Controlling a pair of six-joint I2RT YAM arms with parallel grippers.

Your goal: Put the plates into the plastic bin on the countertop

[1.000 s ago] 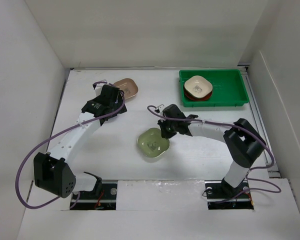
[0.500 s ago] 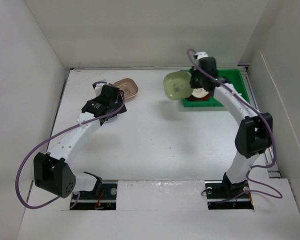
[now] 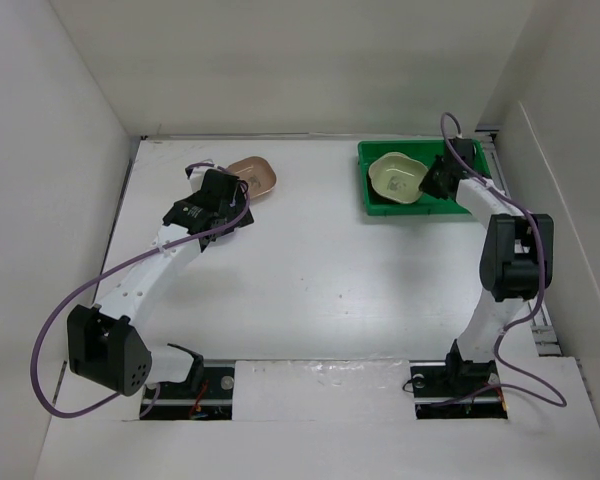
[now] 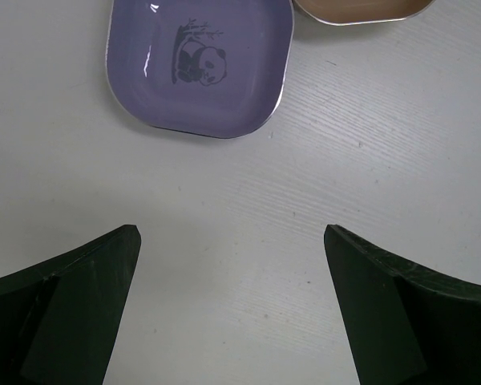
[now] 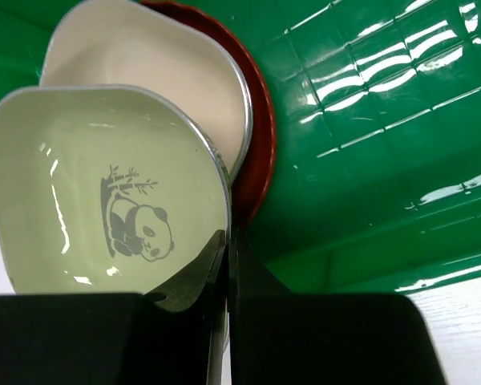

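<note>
My right gripper (image 3: 432, 181) is shut on the rim of the pale green plate (image 3: 398, 177) and holds it over the left part of the green plastic bin (image 3: 475, 196). In the right wrist view the pale green plate (image 5: 104, 192) hangs above a cream plate (image 5: 156, 64) that lies on a red plate (image 5: 260, 136) in the bin (image 5: 369, 144). My left gripper (image 3: 227, 192) is open and empty over the white countertop (image 3: 310, 270). A lilac plate (image 4: 199, 64) and a tan-brown plate (image 4: 361, 10) lie just ahead of it; the tan-brown plate (image 3: 255, 174) also shows from above.
White walls close in the countertop on the left, back and right. The bin stands at the back right corner. The right arm reaches along the right side to the bin.
My right gripper has carried the pale green plate from the middle of the countertop up and right, and now holds it over the bin's stack. The left arm has not moved.
</note>
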